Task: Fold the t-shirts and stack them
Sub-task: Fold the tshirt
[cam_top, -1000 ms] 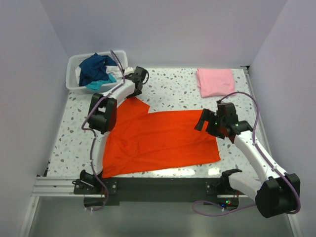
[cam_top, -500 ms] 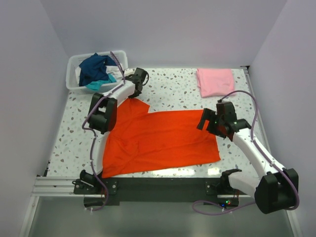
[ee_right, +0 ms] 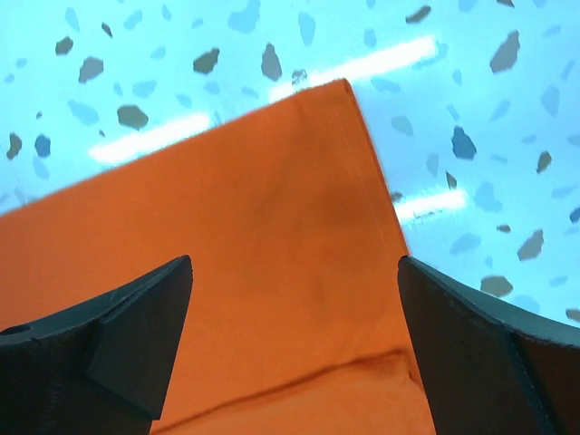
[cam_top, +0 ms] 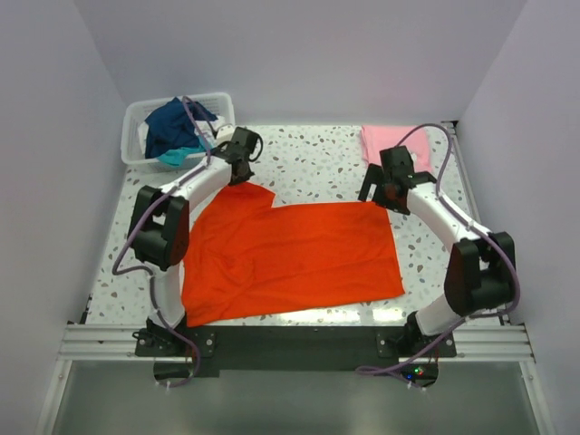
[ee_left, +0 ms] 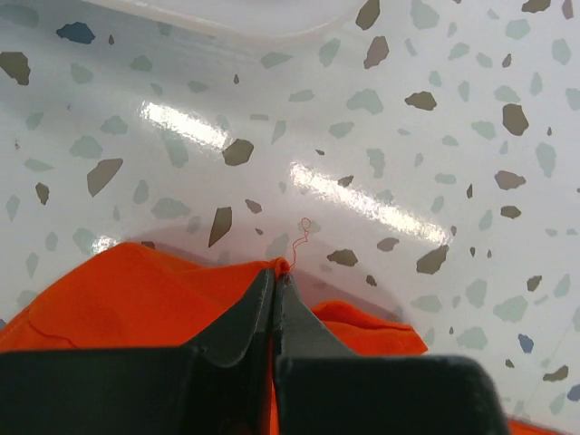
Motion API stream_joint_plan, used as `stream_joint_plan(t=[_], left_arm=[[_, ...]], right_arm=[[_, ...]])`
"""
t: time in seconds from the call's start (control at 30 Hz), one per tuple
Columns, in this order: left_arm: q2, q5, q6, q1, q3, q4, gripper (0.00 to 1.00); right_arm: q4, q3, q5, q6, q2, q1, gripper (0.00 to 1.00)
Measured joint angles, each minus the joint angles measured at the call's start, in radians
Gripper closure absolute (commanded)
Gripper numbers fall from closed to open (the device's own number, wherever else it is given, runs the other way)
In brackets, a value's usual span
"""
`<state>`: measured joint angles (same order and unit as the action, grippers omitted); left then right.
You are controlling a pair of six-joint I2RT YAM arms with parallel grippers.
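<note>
The orange-red t-shirt (cam_top: 294,254) lies spread over the middle of the table. My left gripper (cam_top: 237,172) is shut on its far left corner, and the pinched cloth (ee_left: 181,299) shows at the fingertips in the left wrist view. My right gripper (cam_top: 376,195) is open above the shirt's far right corner (ee_right: 340,91), with the cloth (ee_right: 272,254) between the spread fingers. A folded light pink t-shirt (cam_top: 390,145) lies at the far right, partly behind the right arm. Navy, teal and white shirts (cam_top: 172,127) are heaped in the basket.
A translucent white plastic basket (cam_top: 134,113) stands at the far left corner, just beyond my left gripper; its rim (ee_left: 227,14) shows in the left wrist view. Speckled tabletop (cam_top: 308,163) shows between the two grippers. Walls close in on both sides.
My right gripper has swung from the shirt's right edge up to its far right corner. My left arm has shifted left, its elbow further out, and its gripper has closed on the corner.
</note>
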<state>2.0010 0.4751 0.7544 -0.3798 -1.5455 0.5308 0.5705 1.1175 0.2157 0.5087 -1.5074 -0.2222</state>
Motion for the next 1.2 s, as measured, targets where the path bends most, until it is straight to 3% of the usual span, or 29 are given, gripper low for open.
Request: stream_joint_plan(t=[0.5, 1.2], left_arm=[[-0.198, -0.033, 0.020, -0.056, 0.237, -0.021, 1.00], [-0.406, -0.032, 0.100, -0.097, 0.388, 0.005, 1.00]], right_arm=[[-0.087, 0.268, 0.164, -0.066, -0.446, 0.001, 0.19], [-0.100, 0.266, 0.240, -0.064, -0.504, 0.001, 0.43]])
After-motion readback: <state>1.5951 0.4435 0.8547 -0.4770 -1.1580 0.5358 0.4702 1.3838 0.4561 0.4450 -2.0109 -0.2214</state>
